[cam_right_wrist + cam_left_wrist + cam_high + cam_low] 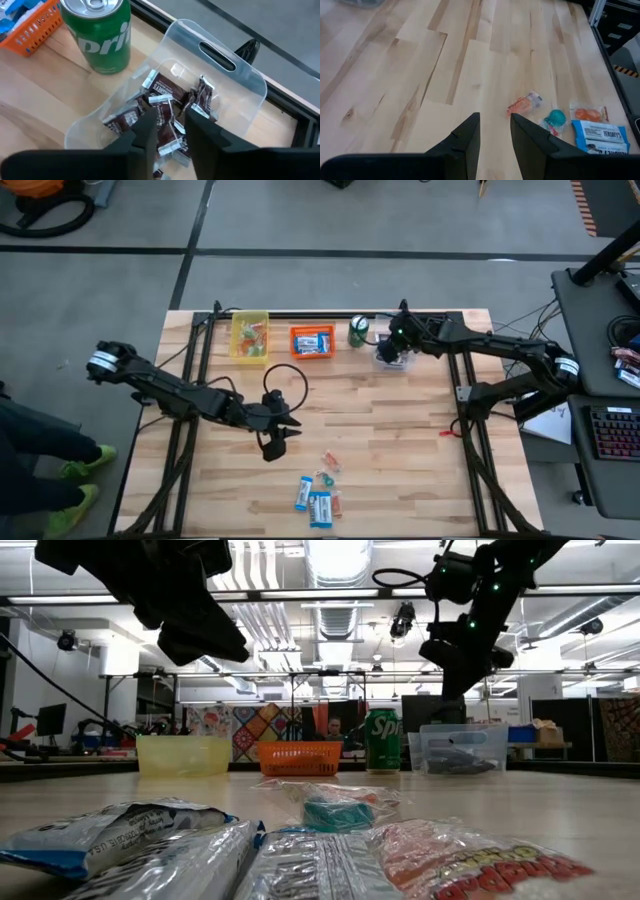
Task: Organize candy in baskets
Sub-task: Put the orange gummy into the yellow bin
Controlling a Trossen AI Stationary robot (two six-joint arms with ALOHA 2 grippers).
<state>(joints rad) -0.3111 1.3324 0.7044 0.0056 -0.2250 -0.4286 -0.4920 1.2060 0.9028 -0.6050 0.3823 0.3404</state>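
Note:
Loose candy lies near the table's near edge: blue-and-white bars (pixel 318 502) (pixel 599 135), an orange-wrapped piece (pixel 524 104) and a teal sweet (pixel 554 119). My left gripper (pixel 278 442) (pixel 495 120) hovers left of and beyond this candy, narrowly open and holding nothing. My right gripper (pixel 397 350) (pixel 170 117) hangs above the clear basket (pixel 390 358) (pixel 220 85), narrowly open and holding nothing. Dark mini bars (pixel 165 105) lie in that basket. The yellow basket (pixel 249 337) holds small sweets, and the orange basket (pixel 312 341) holds blue-and-white bars. All three baskets stand along the far edge.
A green soda can (pixel 359 330) (pixel 100 35) stands upright between the orange and clear baskets, close beside my right gripper. Black frame rails run along the table's left and right sides and far edge. Bare wood lies between the baskets and the loose candy.

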